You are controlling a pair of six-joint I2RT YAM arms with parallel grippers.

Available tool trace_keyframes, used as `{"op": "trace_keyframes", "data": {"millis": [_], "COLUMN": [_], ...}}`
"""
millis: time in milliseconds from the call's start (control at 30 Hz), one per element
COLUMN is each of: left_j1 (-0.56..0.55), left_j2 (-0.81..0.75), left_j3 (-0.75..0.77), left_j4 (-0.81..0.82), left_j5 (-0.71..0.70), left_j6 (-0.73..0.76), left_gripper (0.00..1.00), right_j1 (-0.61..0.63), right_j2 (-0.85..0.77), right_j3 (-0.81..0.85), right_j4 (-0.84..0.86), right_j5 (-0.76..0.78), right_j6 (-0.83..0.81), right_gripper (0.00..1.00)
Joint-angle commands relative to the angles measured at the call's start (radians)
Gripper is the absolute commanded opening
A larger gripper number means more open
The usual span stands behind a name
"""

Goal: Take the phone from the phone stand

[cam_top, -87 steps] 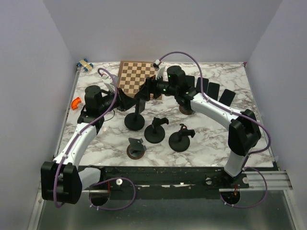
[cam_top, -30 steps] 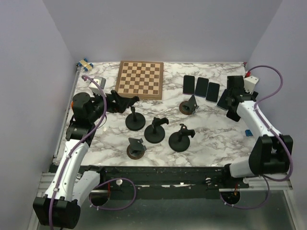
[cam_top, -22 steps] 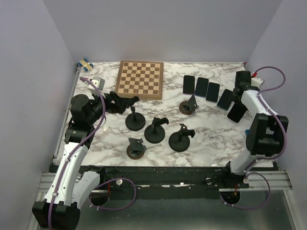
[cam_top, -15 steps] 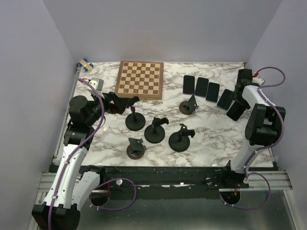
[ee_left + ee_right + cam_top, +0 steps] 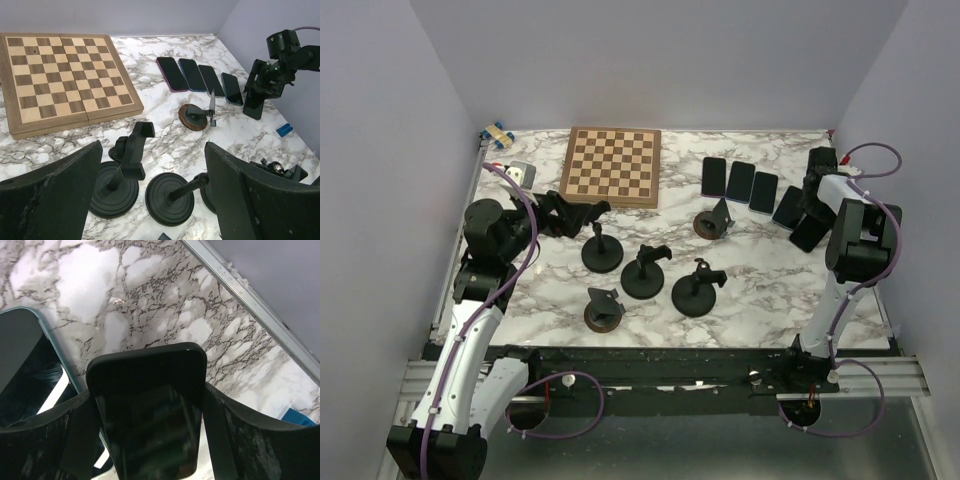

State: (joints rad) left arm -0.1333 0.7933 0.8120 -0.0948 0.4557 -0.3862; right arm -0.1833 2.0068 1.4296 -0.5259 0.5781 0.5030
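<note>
Clamping the phone (image 5: 150, 415) by its long sides, the right gripper (image 5: 149, 402) is holding it tight btwn both fingers, dark screen facing the wrist cam. It's hanging by the right edge of the worktop (image 5: 760, 280), toward the far right corner, w/ the phone standing on end & leaning a bit. Can't tell if the bottom is touching the marble. The phone is sitting just beside the last of 4 spare phones (image 5: 740, 181) that are lying flat in a row near the far edge. It's well apart from the 5 stands (image 5: 645, 272), which are standing clustered mid-worktop. Meanwhile the left gripper (image 5: 582, 212) is hovering near the left edge, fingers spread wide apart & gripping nothing, pointing out over the stands. The chessboard (image 5: 613, 165) is lying flat by the far edge, left of the spares. A small blue thing (image 5: 284, 130) is lying by the right edge.
</note>
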Motion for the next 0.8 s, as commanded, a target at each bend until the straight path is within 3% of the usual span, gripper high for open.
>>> {"op": "trace_keyframes", "data": {"millis": [0,233,367,433,767], "left_j1": [-0.005,-0.005,-0.005,-0.005,-0.006], "left_j2": [0.005,0.020,0.026,0.028,0.036], "left_j3": [0.013,0.013,0.013,0.012,0.007], "left_j4": [0.021,0.021,0.021,0.021,0.030], "left_j5": [0.018,0.023,0.023,0.021,0.024], "left_j6": [-0.009,-0.010,-0.008,-0.007,-0.005], "left_gripper": [0.91,0.91,0.91,0.91,0.91], "right_j1": [-0.012,-0.014,-0.015,-0.014,0.041], "right_j2": [0.051,0.077,0.077,0.061,-0.217], "right_j3": [0.035,0.057,0.065,0.065,-0.060], "right_j4": [0.024,0.040,0.037,0.029,0.048], "right_j5": [0.056,0.043,0.009,-0.004,-0.042], "right_j6": [-0.031,-0.059,-0.057,-0.054,-0.045], "right_gripper": [0.38,0.64,0.91,0.99,1.00]}}
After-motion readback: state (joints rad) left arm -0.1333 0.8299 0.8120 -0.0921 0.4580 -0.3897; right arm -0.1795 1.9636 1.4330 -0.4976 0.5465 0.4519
